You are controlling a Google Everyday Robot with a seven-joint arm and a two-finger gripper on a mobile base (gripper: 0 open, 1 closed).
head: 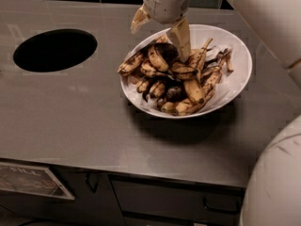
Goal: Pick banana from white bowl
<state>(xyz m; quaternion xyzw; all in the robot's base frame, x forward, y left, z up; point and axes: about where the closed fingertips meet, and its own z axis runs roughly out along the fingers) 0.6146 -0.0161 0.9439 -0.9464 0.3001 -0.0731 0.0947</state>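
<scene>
The white bowl (241, 65) stands on the grey counter, right of middle, heaped with several brown-spotted bananas. The banana (164, 54), dark black-brown and curved, lies on top of the pile at its upper left. My gripper (160, 34) comes down from the top edge over the bowl's back left part and is open. Its left finger (137, 20) hangs above the bowl's left rim. Its right finger (181, 39) reaches down into the pile just right of the dark banana. The banana lies between the two fingers, not held.
A round black hole (55, 49) is cut into the counter at left. The counter's front edge runs across the lower frame, with drawers (174, 204) below and a label (28, 180) at lower left. My arm and base (275, 182) fill the right side.
</scene>
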